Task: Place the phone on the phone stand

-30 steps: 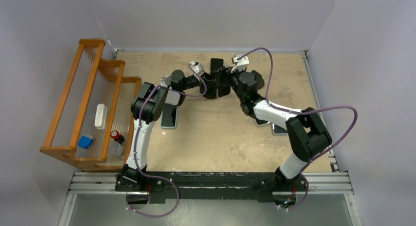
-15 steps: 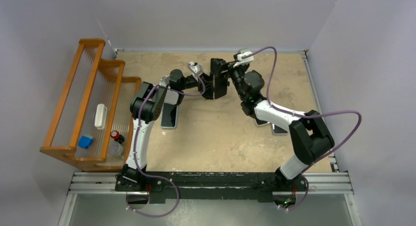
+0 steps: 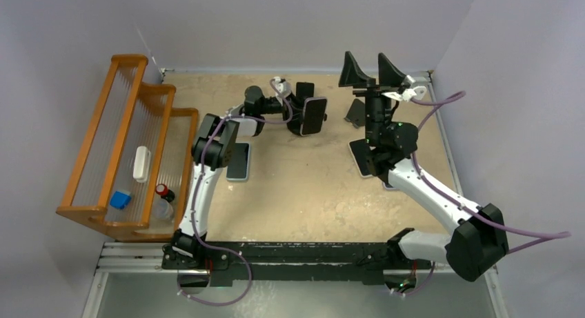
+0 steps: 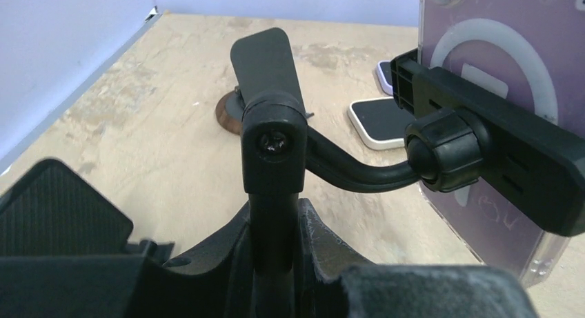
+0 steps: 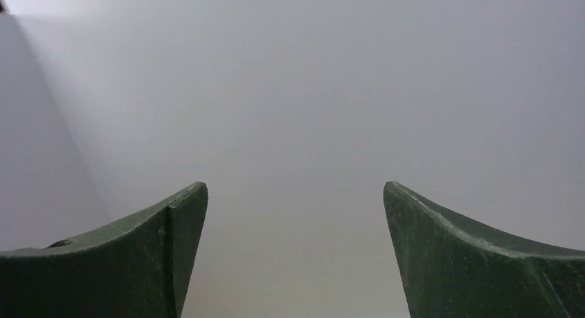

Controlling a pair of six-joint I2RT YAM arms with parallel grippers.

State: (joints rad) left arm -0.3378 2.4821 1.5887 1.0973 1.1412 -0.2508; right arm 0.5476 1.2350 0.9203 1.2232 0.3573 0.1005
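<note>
A stained beige table (image 3: 303,187) is enclosed by plain grey walls. Toward its far side, the phone stand (image 4: 272,145) is pinched by its upright stem between the nearly closed fingers of the left gripper (image 3: 288,105). The phone (image 3: 314,116), in a clear purple-tinted case, is seated in the stand's black clamp, with its back turned to the left wrist camera. The right gripper (image 3: 370,71) is held high, well apart from the phone, its 2 fingers spread wide and pointed at the wall. A wooden rack (image 3: 90,159) is set at the left edge.
</note>
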